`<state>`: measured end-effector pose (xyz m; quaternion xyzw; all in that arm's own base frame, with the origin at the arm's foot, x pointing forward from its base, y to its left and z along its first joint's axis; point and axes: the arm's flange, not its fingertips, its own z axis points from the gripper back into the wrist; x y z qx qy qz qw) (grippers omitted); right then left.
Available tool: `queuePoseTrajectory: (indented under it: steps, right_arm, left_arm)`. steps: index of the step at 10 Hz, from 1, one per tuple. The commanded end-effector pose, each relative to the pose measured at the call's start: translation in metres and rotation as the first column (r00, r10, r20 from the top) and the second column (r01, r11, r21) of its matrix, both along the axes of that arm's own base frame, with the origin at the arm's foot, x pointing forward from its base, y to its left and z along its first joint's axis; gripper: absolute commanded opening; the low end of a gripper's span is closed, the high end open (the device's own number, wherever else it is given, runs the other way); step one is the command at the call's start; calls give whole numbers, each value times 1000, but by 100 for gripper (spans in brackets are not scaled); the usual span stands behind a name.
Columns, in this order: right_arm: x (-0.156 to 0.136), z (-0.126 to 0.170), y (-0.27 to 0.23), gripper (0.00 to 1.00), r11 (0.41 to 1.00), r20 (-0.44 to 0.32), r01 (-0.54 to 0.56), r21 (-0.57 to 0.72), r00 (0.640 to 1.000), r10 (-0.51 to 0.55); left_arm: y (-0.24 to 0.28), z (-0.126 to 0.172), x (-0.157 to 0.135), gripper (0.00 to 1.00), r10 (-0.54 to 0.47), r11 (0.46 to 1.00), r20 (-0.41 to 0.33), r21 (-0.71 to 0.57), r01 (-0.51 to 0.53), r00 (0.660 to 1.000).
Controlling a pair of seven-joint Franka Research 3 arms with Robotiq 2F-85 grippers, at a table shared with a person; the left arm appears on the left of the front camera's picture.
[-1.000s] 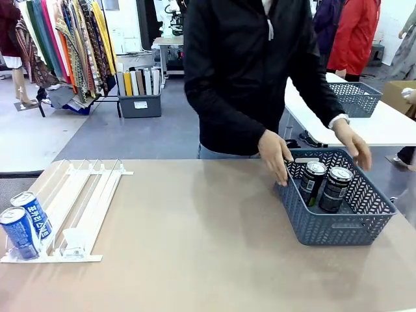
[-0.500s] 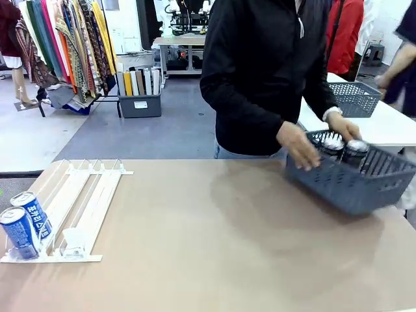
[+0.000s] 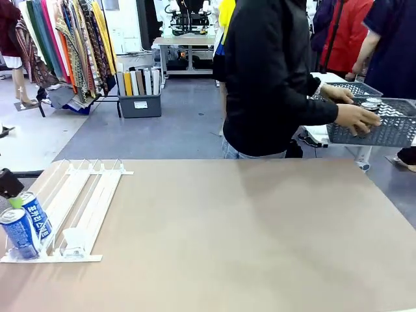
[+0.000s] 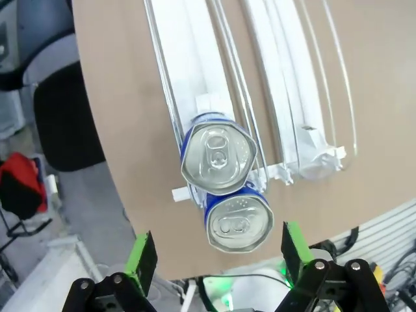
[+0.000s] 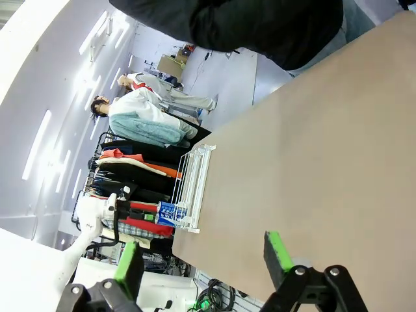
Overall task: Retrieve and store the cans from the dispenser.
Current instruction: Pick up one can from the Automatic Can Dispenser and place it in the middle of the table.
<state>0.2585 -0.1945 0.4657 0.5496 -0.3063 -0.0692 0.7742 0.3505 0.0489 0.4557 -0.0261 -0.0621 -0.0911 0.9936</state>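
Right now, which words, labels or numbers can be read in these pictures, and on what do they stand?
No text reads clearly.
Blue cans: white lettering, too blurred to read.
Grey crate on the far floor: white label, too small to read.

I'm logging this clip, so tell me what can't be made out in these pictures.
Front view: the cans in the person's basket show silver tops; the basket wall hides their labels.
Left wrist view: blue cans seen top-down, lettering hidden.
Right wrist view: blue cans too small to read.
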Motion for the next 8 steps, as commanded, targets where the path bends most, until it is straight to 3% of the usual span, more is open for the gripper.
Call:
queuePoseTrajectory:
  steps: [1,3,8]
  right_arm:
    - [-1,2,0,100,1000,9,-6,6,1000,6]
    - [-1,2,0,100,1000,9,-6,6,1000,6]
    - [-1,2,0,100,1000,9,-6,6,1000,6]
  left_arm:
    - [-6,-28,-32,100,57,998,-33,3,-56,998]
    - [-10,-43,-33,100,41,997,-68,-69,-45,997]
    - [-14,-74,-40,100,45,996,-103,-75,-52,994]
